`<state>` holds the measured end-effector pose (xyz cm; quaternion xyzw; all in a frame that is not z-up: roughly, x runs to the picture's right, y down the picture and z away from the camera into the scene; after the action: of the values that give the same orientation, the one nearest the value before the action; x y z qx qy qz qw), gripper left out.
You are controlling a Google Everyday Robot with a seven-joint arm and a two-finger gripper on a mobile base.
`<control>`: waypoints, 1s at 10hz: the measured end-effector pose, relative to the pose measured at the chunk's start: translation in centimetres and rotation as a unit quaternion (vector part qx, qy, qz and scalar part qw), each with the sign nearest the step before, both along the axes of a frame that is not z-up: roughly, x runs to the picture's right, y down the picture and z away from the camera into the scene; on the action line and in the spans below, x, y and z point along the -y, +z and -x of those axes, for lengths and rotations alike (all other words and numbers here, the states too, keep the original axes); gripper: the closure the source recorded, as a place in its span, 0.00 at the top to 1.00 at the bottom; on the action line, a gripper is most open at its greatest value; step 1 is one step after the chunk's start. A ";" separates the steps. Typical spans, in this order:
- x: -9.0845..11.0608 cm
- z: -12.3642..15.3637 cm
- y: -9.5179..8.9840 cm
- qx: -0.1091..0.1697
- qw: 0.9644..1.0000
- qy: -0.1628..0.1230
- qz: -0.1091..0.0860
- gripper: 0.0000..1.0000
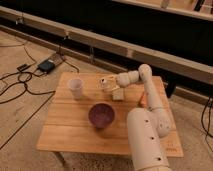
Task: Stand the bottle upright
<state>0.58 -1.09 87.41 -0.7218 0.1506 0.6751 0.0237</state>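
The bottle is the small clear thing at my gripper. A translucent whitish cup stands upright on the far left part of the wooden table. My gripper is low over the far middle of the table, to the right of the cup and apart from it. It is just left of a pale beige block. My white arm reaches in from the near right.
A purple bowl sits in the middle of the table, nearer than the gripper. A small orange item lies by the arm on the right. Cables and a dark box lie on the floor to the left. A low wall runs behind.
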 end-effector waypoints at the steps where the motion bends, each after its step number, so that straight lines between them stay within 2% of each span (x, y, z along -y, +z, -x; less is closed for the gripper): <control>1: -0.1 -0.1 0.1 -0.001 1.000 0.001 0.001 0.00; 10: -0.1 0.0 0.1 0.000 1.000 0.000 0.001 0.00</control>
<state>0.55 -1.00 87.49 -0.7217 0.1514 0.6750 0.0233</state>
